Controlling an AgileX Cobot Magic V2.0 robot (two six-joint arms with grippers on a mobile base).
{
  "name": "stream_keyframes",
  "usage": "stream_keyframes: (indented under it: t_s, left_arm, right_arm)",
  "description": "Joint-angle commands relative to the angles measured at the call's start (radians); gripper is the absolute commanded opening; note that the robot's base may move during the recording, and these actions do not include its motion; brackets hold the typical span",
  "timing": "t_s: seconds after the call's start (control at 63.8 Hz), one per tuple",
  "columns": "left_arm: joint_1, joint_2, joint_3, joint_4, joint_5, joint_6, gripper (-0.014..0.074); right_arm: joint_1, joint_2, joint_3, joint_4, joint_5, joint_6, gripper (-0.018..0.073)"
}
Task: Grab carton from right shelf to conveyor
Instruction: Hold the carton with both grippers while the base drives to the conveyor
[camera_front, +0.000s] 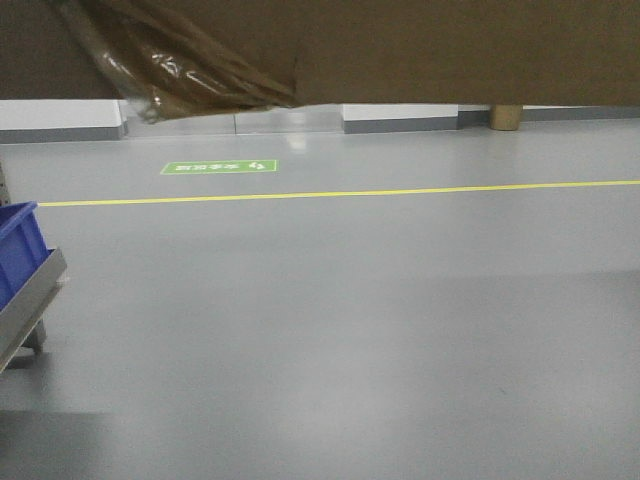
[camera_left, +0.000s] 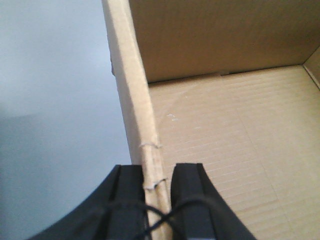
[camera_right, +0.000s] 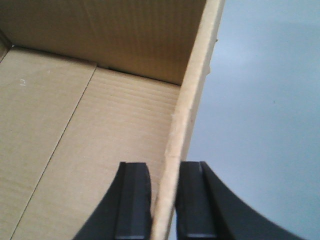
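The big brown cardboard carton (camera_front: 450, 50) hangs at 12 o'clock in the front view, above the smooth grey floor (camera_front: 350, 330). The left gripper (camera_left: 159, 200) pinches its left wall, one black finger on each side. The right gripper (camera_right: 164, 197) pinches the right wall the same way. I think this is the carrying step. The steel-railed shelf (camera_front: 30, 295) with a blue plastic bin (camera_front: 15, 245) sits at 8 o'clock. No belt shows, so next the robot must find it and lower the box evenly. The open side faces up. The long side seems to run from 9 to 3 o'clock.
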Motion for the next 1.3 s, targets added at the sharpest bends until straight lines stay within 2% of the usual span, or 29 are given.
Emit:
stream_keyframes:
  t_s: [0.0,1.286]
  left_arm:
    - [-0.008,-0.014,-0.006,-0.004,-0.034,0.01,-0.0017]
    - [-0.008,-0.014,-0.006,0.0,-0.034,0.01,-0.0017]
  right_arm:
    - [-0.003,-0.009,-0.003,-0.013,-0.038,-0.017,-0.0069]
    - [-0.003,-0.009,-0.003,-0.013,-0.038,-0.017,-0.0069]
